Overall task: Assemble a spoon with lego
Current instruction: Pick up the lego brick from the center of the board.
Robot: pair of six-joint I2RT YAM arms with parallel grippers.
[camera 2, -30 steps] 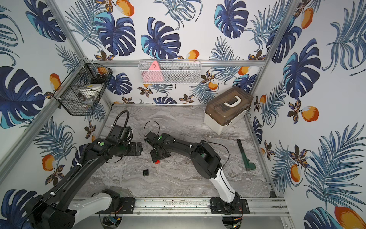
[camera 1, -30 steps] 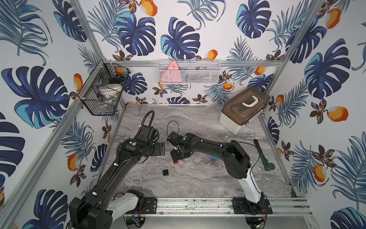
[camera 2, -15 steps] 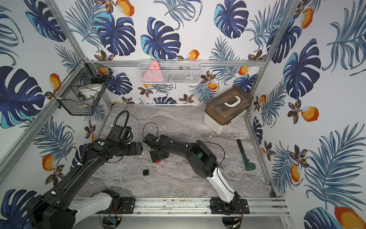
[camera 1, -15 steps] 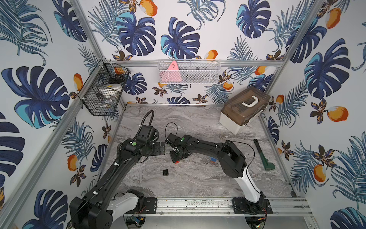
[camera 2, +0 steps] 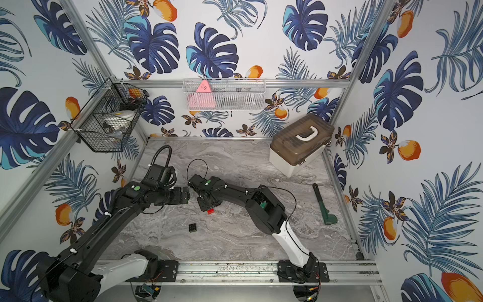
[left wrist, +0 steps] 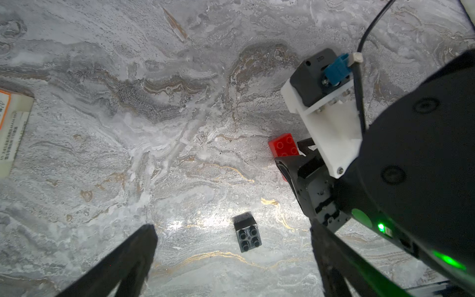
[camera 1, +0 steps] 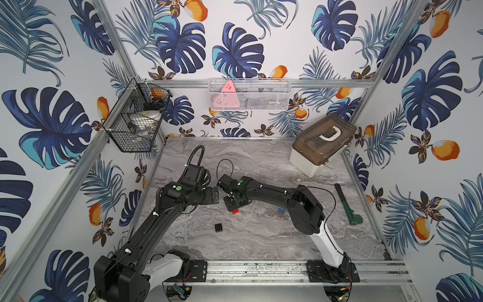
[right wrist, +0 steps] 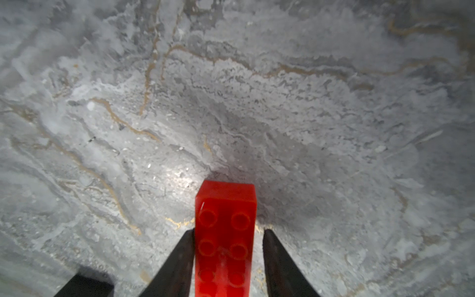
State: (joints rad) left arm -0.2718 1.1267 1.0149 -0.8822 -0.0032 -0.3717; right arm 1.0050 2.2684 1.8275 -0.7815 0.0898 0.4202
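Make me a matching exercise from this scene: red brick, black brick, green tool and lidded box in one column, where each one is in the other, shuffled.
1 red brick
2 black brick
3 green tool
4 lidded box

A in the far corner
B between the jaws of the right gripper
C lying flat, outside the right arm
D alone on the table, studs up

Pairs: 1-B, 2-D, 3-C, 4-A
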